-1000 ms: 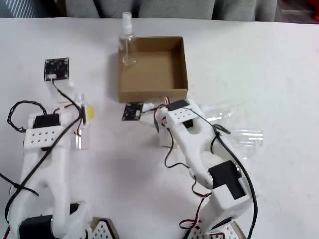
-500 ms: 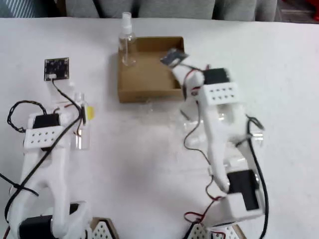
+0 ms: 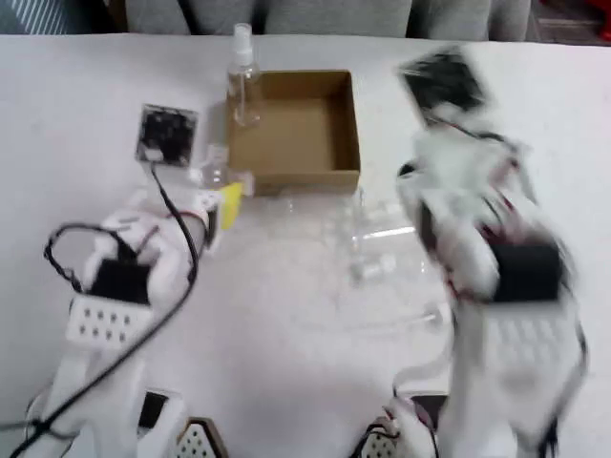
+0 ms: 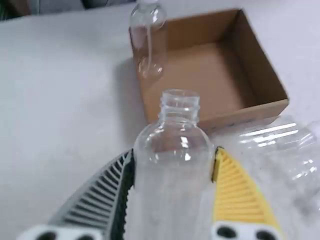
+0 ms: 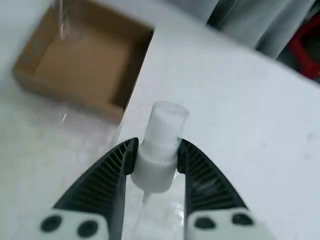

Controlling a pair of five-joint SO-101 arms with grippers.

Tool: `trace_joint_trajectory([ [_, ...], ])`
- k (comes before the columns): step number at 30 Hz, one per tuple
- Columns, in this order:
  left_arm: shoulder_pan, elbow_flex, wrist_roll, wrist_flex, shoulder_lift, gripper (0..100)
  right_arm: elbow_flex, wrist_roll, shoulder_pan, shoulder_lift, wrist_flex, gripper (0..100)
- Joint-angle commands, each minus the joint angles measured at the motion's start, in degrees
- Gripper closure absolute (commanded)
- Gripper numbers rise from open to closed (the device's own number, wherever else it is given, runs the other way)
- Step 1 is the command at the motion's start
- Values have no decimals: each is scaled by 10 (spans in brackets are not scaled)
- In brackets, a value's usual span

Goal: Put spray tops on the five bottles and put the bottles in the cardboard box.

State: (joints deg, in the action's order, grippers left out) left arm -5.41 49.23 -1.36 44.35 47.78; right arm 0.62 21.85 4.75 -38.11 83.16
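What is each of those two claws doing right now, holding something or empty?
Left gripper: closed on an uncapped clear bottle.
Right gripper: closed on a white spray top.

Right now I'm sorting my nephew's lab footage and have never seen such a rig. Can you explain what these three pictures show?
These are two small robot arms at a white table. The high picture looks down from a fixed camera. The other two come from a camera on each arm's wrist, so you look along that arm's two fingers. The left gripper is shut on an uncapped bottle, close to the box. The right gripper is shut on a white spray top. One capped bottle stands at the box's far corner. More clear bottles lie on the table in front of the box.
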Motion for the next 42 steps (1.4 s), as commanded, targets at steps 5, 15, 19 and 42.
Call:
trace_joint_trajectory([
  [5,-109,95,2,-193,222,978,-5,-45,-15,-147,-239,981],
  [15,-191,171,-104,-236,349,978,24,-330,-8,-128,-444,980],
  [19,-189,239,-137,-288,390,978,31,-342,53,-128,-440,980],
  [42,-193,391,-75,-321,523,979,-84,-305,247,-77,-516,982],
])
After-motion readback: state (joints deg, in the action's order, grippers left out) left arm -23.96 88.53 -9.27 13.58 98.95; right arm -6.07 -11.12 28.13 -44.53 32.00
